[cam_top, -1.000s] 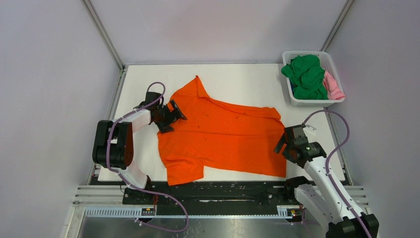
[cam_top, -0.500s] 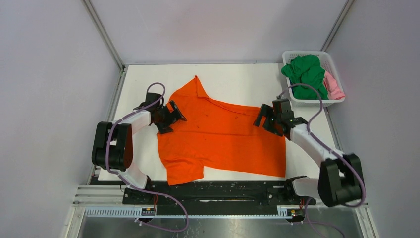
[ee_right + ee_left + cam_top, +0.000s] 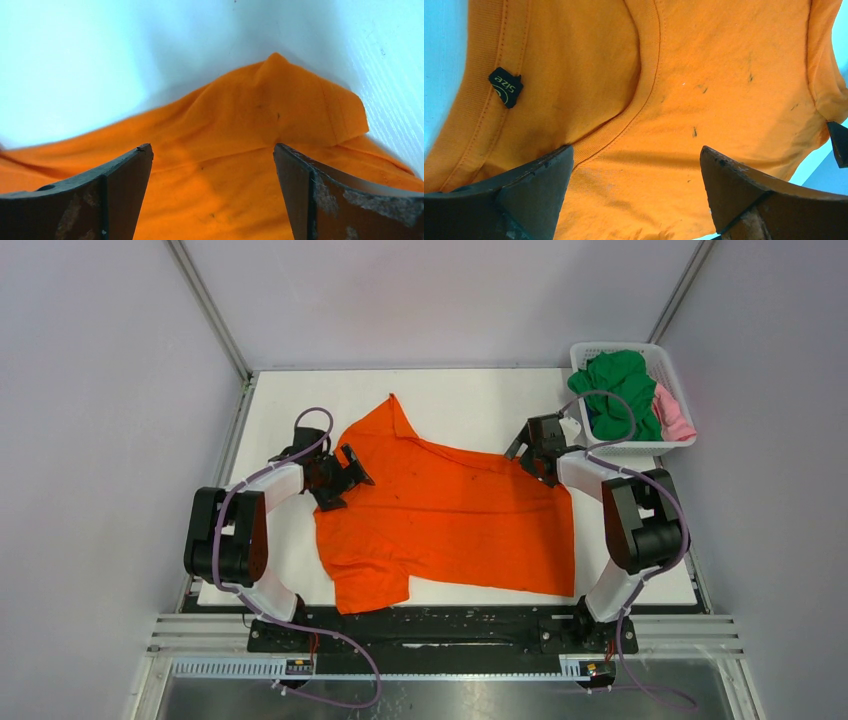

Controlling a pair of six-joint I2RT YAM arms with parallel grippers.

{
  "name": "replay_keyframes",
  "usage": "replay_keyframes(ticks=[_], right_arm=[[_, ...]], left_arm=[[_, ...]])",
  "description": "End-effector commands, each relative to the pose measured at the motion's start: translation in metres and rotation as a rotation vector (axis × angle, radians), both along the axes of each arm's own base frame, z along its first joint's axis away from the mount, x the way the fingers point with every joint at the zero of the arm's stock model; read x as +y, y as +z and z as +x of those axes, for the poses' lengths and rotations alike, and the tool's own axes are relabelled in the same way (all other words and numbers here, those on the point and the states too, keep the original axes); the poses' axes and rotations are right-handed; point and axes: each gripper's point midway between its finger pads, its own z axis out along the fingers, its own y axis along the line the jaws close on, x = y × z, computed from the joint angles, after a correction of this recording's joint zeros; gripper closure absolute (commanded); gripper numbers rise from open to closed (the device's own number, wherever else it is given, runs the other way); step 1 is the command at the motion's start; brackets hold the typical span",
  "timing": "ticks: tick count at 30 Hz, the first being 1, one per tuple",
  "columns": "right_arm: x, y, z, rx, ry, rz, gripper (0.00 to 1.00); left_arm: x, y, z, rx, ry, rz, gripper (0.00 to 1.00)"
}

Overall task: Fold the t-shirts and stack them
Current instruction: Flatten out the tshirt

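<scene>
A bright orange t-shirt lies spread on the white table, collar to the left and hem to the right. My left gripper is open over the collar; in the left wrist view the left gripper straddles the neckband beside a black size label. My right gripper is open at the shirt's far right corner. In the right wrist view the right gripper has orange cloth under it and nothing pinched between its fingers. More t-shirts, green, pink and a bit of blue, lie bunched in a basket.
The white lattice basket stands at the table's far right corner, just behind the right arm. Grey walls close in the left, back and right sides. A black rail runs along the near edge by the arm bases.
The right arm has swung from the shirt's near right edge up to its far right corner. The left gripper has barely moved.
</scene>
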Motion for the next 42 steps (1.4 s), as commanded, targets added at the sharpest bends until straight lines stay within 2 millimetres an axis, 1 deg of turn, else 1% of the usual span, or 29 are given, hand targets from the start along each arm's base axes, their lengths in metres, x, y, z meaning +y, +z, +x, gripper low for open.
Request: replay_keyframes(ticks=[1,5,6,8,10,12,15,16,17,20,22,24,27,29,32,33,34,36,38,41,42], right_arm=[[-0.007,0.010,0.023,-0.066,-0.103,-0.005,0.01],[-0.013,0.001,0.030,-0.057,-0.160,-0.007,0.00],[-0.012,0.005,0.039,-0.087,-0.168,0.000,0.01],[-0.015,0.007,0.046,-0.106,-0.211,0.007,0.01],[-0.017,0.011,0.058,-0.133,-0.236,0.012,0.01],[-0.019,0.017,0.073,-0.161,-0.257,0.019,0.00],[-0.019,0.030,0.103,-0.225,-0.278,0.064,0.01],[-0.017,0.043,0.114,-0.254,-0.275,0.078,0.01],[-0.018,0.050,0.123,-0.274,-0.275,0.073,0.01],[-0.024,0.069,0.150,-0.319,-0.281,0.039,0.01],[-0.027,0.070,0.164,-0.310,-0.278,0.031,0.01],[-0.025,0.069,0.175,-0.305,-0.261,0.051,0.01],[-0.018,0.073,0.184,-0.309,-0.199,0.057,0.01],[-0.013,0.076,0.180,-0.303,-0.142,0.045,0.01],[-0.008,0.082,0.167,-0.293,-0.046,0.017,0.00],[-0.006,0.080,0.159,-0.278,-0.009,0.008,0.01],[-0.003,0.083,0.152,-0.275,0.029,0.005,0.01],[0.009,0.079,0.129,-0.212,0.104,0.004,0.00],[0.029,0.078,0.104,-0.178,0.176,0.019,0.01],[0.078,0.067,0.074,-0.152,0.282,0.080,0.01],[0.095,0.066,0.067,-0.149,0.305,0.107,0.01]], left_arm=[[0.020,-0.018,-0.020,0.078,0.010,0.106,0.01],[0.020,-0.017,-0.018,0.074,0.011,0.110,0.01],[0.020,-0.016,-0.018,0.074,0.010,0.111,0.01],[0.021,-0.016,-0.018,0.072,0.013,0.116,0.01],[0.021,-0.015,-0.018,0.069,0.011,0.117,0.01],[0.022,-0.014,-0.018,0.067,0.012,0.118,0.01],[0.022,-0.016,-0.019,0.075,0.010,0.123,0.01],[0.023,-0.017,-0.020,0.079,0.010,0.124,0.01],[0.023,-0.017,-0.020,0.079,0.008,0.124,0.01],[0.023,-0.016,-0.020,0.075,0.008,0.126,0.01],[0.023,-0.014,-0.019,0.072,0.007,0.125,0.01],[0.023,-0.014,-0.019,0.073,0.006,0.125,0.01],[0.023,-0.013,-0.019,0.072,0.007,0.125,0.01],[0.023,-0.012,-0.019,0.070,0.007,0.125,0.01],[0.022,-0.010,-0.019,0.064,0.008,0.120,0.01],[0.021,-0.008,-0.018,0.061,0.008,0.117,0.01],[0.021,-0.006,-0.018,0.055,0.009,0.113,0.01],[0.020,-0.002,-0.016,0.040,0.010,0.107,0.01],[0.019,0.003,-0.014,0.027,0.017,0.102,0.01],[0.019,0.009,-0.012,0.014,0.020,0.097,0.01],[0.019,0.010,-0.012,0.011,0.022,0.096,0.01]])
